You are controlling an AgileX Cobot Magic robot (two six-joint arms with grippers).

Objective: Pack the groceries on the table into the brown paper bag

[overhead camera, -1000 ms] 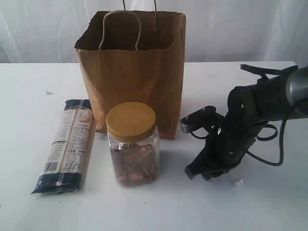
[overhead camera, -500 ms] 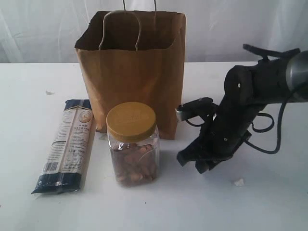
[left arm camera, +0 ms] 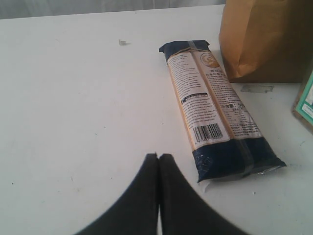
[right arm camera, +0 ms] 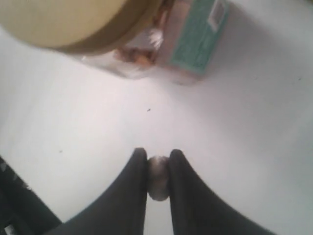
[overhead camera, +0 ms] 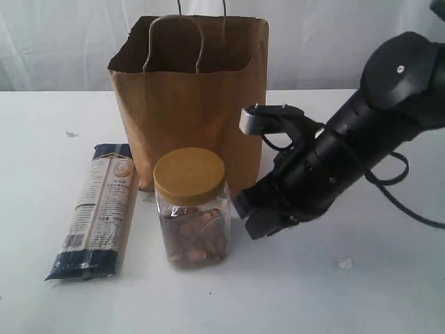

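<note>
In the exterior view, the bag (overhead camera: 191, 104) was stood upright at the back of the table (overhead camera: 389, 306), its mouth opened upward. The jar (overhead camera: 192, 207) was set upright just in front of it, lid on top. The pasta packet (overhead camera: 97, 209) was laid flat to the left of the jar, its long axis run from front to back and its far end turned slightly toward the bag. The right claw (overhead camera: 252, 217) was held well above the table, just beside the jar's right side.

In the left wrist view, the left claw (left arm camera: 157, 156) was seen clenched on nothing, over bare table beside the packet's near end.

In the right wrist view, the right claw was seen pinched on a small grey lump (right arm camera: 158, 177). What it was could not be told.
</note>
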